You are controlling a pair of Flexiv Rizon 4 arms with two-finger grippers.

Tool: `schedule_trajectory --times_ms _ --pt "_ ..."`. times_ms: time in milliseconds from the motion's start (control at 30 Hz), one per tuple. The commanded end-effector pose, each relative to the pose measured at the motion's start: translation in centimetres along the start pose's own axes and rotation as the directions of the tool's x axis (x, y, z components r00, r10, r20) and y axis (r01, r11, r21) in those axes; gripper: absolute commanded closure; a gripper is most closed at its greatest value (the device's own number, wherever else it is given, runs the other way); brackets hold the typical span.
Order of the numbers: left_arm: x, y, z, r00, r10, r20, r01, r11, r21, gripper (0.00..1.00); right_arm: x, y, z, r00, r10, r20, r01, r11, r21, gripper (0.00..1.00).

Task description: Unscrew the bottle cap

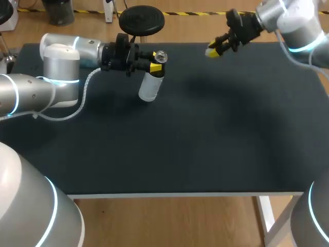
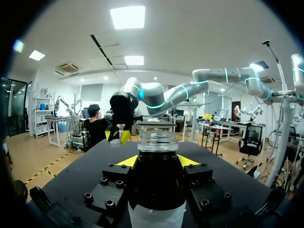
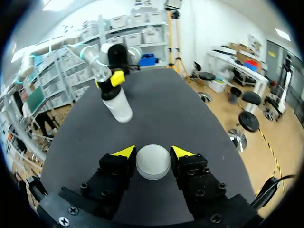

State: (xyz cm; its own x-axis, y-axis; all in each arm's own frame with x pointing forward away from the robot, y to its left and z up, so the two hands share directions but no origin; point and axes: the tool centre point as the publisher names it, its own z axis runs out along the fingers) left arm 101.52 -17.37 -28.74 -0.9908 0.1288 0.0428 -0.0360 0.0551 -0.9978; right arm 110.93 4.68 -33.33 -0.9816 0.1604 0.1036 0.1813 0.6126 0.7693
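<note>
Clear plastic bottle [image 1: 149,87] with open neck, tilted above far-left part of black table [image 1: 205,134], pinched in left gripper [image 1: 156,67]. Well apart, at far right: white round cap [image 3: 153,162] clamped between right gripper [image 1: 214,50] fingers.

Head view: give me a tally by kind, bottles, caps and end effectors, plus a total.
bottle: 1, uncapped, held by the left end effector
cap: 1, white, held by the right end effector
end effectors: 2
Total: 4
</note>
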Motion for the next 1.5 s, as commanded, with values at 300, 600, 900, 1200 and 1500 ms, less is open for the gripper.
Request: schedule_trajectory --times_ms 300,600,900,1200,1500 --pt "-0.2 0.3 0.0 1.0 0.0 -0.005 0.0 1.0 0.002 1.0 -1.2 -6.2 1.4 0.964 0.127 0.234 -0.114 0.991 -0.066 1.0" --pt "-0.2 0.3 0.0 1.0 0.0 -0.005 0.0 1.0 0.002 1.0 -1.8 -8.5 2.5 0.954 0.179 0.241 -0.167 0.984 -0.067 1.0" --pt "-0.2 0.3 0.0 1.0 0.0 -0.005 0.0 1.0 0.002 1.0 -1.6 -9.1 2.4 0.95 0.209 0.233 -0.201 0.978 -0.055 0.0" --pt "-0.2 0.3 0.0 1.0 0.0 -0.005 0.0 1.0 0.002 1.0 -1.6 -8.5 1.6 0.943 0.217 0.251 -0.206 0.976 -0.071 0.0" --pt "-0.1 0.1 -0.4 1.0 0.013 -0.011 -0.012 1.0 0.024 1.0 -1.7 -7.9 1.6 0.942 0.215 0.259 -0.2 0.976 -0.084 0.0"
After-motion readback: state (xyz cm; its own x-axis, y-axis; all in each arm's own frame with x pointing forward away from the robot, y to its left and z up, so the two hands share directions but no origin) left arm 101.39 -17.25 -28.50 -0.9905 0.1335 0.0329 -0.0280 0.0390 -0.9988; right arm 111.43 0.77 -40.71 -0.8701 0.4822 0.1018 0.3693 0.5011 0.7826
